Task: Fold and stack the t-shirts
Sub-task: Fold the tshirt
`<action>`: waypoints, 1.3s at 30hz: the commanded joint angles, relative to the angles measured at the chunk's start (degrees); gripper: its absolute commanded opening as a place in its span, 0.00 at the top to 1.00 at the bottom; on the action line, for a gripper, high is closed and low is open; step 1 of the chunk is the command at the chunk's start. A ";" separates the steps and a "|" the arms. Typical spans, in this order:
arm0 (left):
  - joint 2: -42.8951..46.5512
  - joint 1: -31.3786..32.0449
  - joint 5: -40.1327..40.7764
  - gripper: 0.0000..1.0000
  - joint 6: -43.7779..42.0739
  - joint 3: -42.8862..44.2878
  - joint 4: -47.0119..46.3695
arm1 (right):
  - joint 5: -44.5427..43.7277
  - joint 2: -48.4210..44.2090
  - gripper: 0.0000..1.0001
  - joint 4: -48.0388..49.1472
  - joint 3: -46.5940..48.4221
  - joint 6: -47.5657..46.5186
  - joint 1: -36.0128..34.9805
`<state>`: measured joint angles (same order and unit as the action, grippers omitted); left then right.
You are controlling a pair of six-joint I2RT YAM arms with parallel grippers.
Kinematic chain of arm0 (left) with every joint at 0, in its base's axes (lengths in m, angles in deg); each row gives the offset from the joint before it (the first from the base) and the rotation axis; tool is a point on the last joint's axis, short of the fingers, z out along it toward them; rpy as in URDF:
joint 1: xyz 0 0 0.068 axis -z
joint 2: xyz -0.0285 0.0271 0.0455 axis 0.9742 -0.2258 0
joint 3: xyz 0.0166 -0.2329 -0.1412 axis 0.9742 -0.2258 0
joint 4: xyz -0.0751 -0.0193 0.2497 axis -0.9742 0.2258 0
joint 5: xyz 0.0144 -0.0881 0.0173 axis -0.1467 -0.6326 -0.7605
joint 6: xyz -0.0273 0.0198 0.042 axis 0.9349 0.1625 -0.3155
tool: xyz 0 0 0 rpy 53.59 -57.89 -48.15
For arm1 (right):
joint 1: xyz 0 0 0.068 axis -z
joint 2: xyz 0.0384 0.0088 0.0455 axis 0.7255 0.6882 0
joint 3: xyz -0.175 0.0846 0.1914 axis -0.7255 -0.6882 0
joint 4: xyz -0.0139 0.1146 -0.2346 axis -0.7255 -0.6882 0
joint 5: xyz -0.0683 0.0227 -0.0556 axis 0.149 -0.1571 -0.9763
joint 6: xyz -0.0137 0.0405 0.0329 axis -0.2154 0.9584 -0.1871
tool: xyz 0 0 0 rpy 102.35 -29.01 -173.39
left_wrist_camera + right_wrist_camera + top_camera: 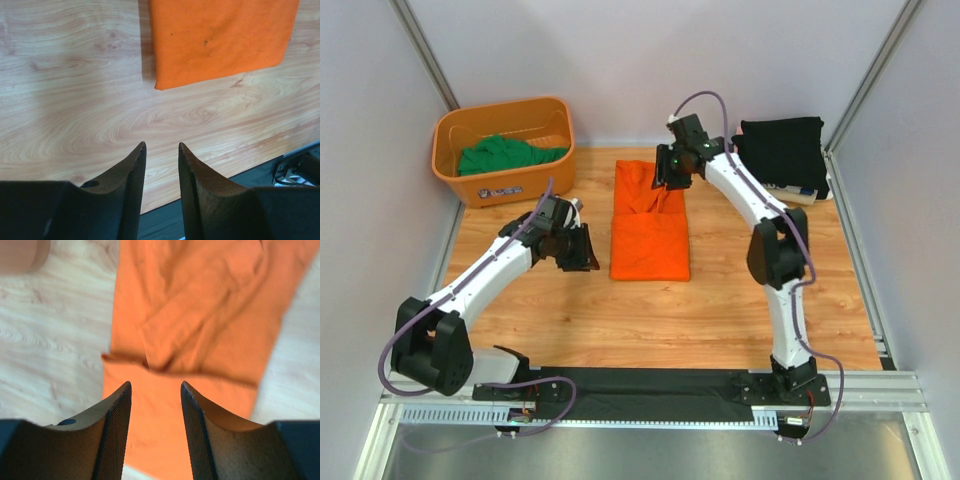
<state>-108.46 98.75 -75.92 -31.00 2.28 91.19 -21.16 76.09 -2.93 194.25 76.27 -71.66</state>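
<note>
A bright orange t-shirt (pixel 650 225) lies partly folded as a long strip in the middle of the table; its near corner shows in the left wrist view (pixel 220 40) and its wrinkled far part in the right wrist view (pixel 200 315). My right gripper (pixel 666 180) hovers open over the shirt's far end (pixel 155 387), nothing between its fingers. To the left of the shirt, above bare wood, my left gripper (pixel 582 255) is open and empty (pixel 162 146). A green t-shirt (pixel 510 155) lies in the basket. A black t-shirt (pixel 782 150) sits folded at the back right.
The orange plastic basket (pixel 500 185) stands at the back left corner. Pale cloth (pixel 800 192) peeks out under the black shirt. A black strip (pixel 650 385) runs along the near edge between the arm bases. Walls and metal posts enclose the table.
</note>
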 commanded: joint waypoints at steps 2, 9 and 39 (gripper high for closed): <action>-2.17 1.22 -3.12 0.50 2.53 -2.75 -9.70 | 2.18 -15.48 0.48 8.00 -21.81 0.54 -0.08; -7.88 2.72 -2.42 0.36 4.46 -5.13 -17.43 | 9.21 -25.35 0.30 15.21 -46.01 3.00 -0.08; -17.73 2.72 -2.60 0.57 7.90 -9.44 -28.51 | 10.63 -25.27 0.45 25.24 -62.75 7.75 -0.08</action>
<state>-125.45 101.33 -78.89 -22.67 -6.40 64.79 -9.53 51.63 21.26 133.09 83.61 -71.59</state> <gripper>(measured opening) 0.437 0.547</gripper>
